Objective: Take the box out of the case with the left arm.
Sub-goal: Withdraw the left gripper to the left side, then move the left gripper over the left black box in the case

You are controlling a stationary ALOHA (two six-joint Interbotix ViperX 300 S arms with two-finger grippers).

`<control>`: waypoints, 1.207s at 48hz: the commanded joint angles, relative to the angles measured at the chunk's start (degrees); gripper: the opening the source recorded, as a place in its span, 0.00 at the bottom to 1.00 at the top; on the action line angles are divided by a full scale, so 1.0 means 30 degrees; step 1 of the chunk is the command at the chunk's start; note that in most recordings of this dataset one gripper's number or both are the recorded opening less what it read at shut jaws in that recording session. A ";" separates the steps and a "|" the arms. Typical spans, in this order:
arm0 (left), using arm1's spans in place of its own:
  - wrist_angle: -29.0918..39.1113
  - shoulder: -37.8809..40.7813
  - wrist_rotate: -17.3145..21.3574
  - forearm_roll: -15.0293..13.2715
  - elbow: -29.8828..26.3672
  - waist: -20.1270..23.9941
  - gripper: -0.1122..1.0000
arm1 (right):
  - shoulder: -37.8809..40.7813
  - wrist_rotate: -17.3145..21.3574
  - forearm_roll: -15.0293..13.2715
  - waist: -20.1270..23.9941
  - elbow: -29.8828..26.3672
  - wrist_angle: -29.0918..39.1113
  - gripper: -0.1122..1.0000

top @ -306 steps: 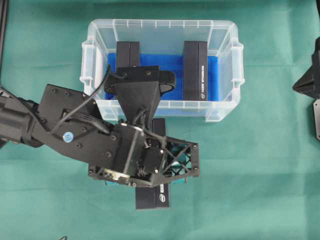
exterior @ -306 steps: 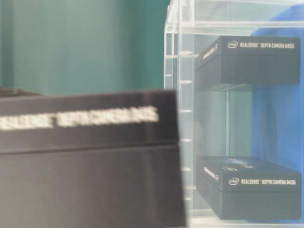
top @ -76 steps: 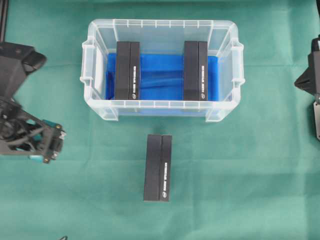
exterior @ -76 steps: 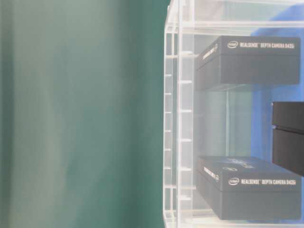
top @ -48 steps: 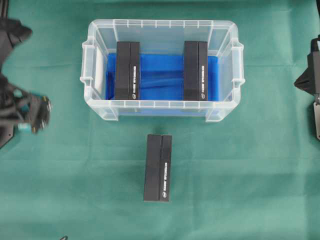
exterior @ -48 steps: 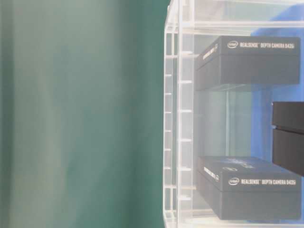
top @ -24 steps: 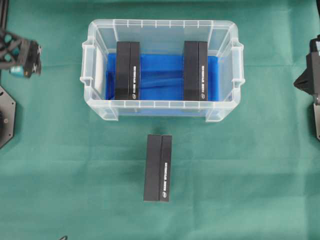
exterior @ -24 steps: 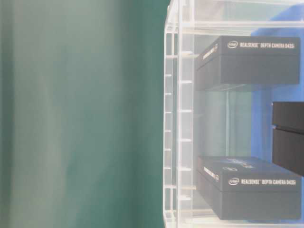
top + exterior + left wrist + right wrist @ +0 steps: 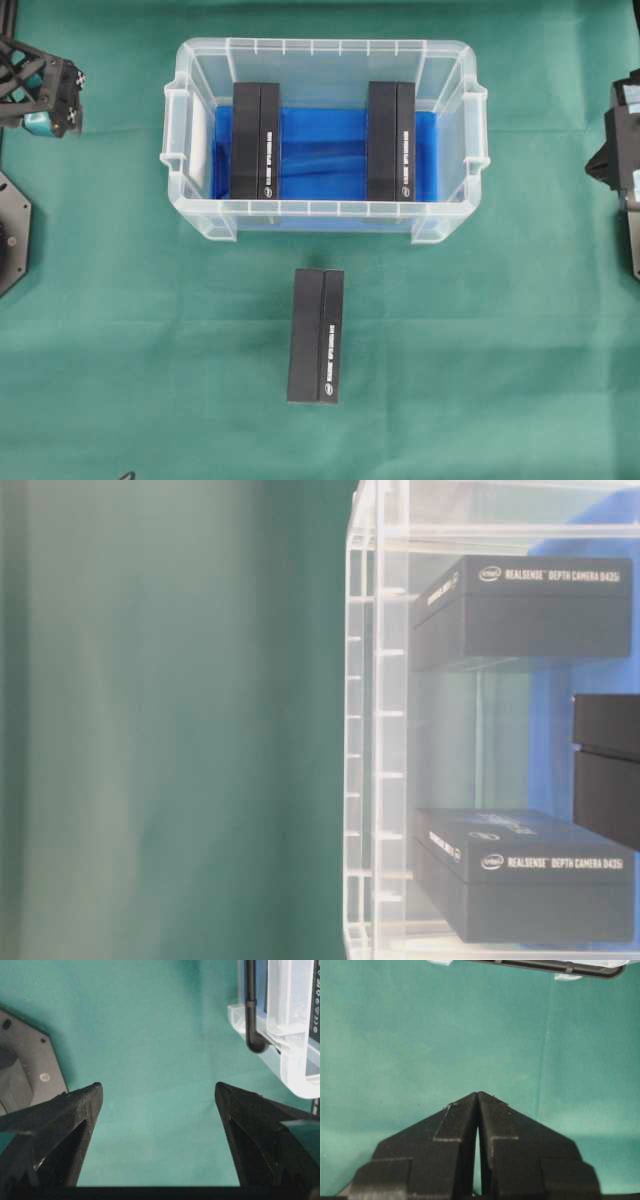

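Overhead exterior view puts the left arm's gripper [image 9: 45, 95] at the far left edge of the worktop [image 9: 480, 380], level with the case [image 9: 325, 208] and well apart from its left wall. Two black boxes stand inside the case on the blue cloth [image 9: 320, 150], the left box [image 9: 255, 140] and the right box [image 9: 391, 140], long axes running from the far wall toward the near wall. A third box [image 9: 316, 334] already lies on the green cloth in front of the case, lined up the same way. From the left arm the left box is the nearer one, across the case's left wall. In the left wrist view its fingers [image 9: 75, 1110] are spread wide with nothing between them, only green cloth below and a corner of the case at the right. The right gripper [image 9: 477, 1097] waits at the far right, fingers pressed together and empty.
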 commanded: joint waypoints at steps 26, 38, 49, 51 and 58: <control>-0.0293 0.2109 -0.1143 -0.0586 -0.1904 -0.0791 0.93 | 0.0088 0.0029 -0.0029 -0.0029 -0.0176 -0.0059 0.12; -0.0586 0.5977 -0.1318 -0.0586 -0.5684 -0.1934 0.93 | 0.0088 0.0029 -0.0029 -0.0029 -0.0176 -0.0059 0.12; -0.0586 0.9170 -0.1318 -0.0586 -0.9170 -0.2402 0.93 | 0.0059 0.0029 -0.0029 -0.0029 -0.0176 -0.0059 0.12; -0.0557 0.9609 -0.1318 -0.0586 -0.9697 -0.2432 0.93 | 0.0029 0.0029 -0.0029 -0.0029 -0.0176 -0.0059 0.12; -0.0264 1.0869 -0.1348 -0.0557 -1.1104 -0.2607 0.93 | 0.0000 0.0029 -0.0029 -0.0029 -0.0176 0.0146 0.12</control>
